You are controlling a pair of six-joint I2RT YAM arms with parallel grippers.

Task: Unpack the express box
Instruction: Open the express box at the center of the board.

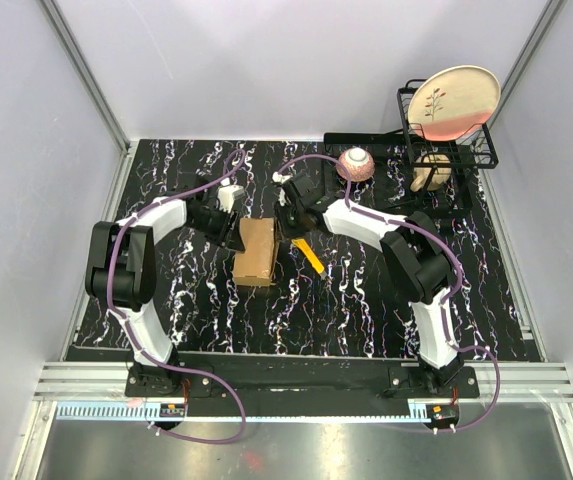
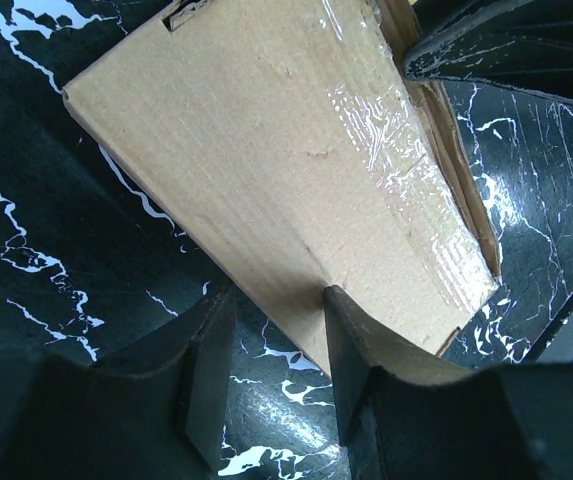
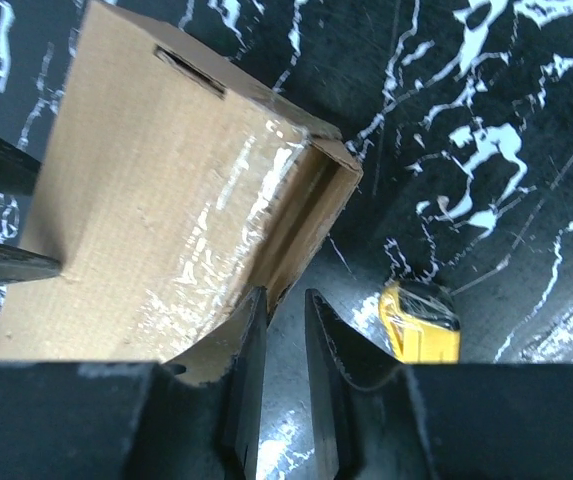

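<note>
The express box (image 1: 256, 252) lies flat in the middle of the black marbled table, a plain brown carton with clear tape over its top (image 2: 266, 150). My left gripper (image 1: 229, 230) is at its far left edge. In the left wrist view this gripper (image 2: 276, 298) is open, one finger (image 2: 351, 330) over the box top and the other beside the box above the table. My right gripper (image 1: 286, 222) is at the box's far right corner. Its jaws (image 3: 286, 294) stand narrowly apart beside the slightly lifted side flap (image 3: 311, 200), with only table showing between them.
A yellow utility knife (image 1: 310, 256) (image 3: 421, 320) lies on the table just right of the box. A pink patterned bowl (image 1: 356, 164) sits behind the right arm. At the back right stands a black wire rack (image 1: 466, 150) holding a pink plate (image 1: 454, 100).
</note>
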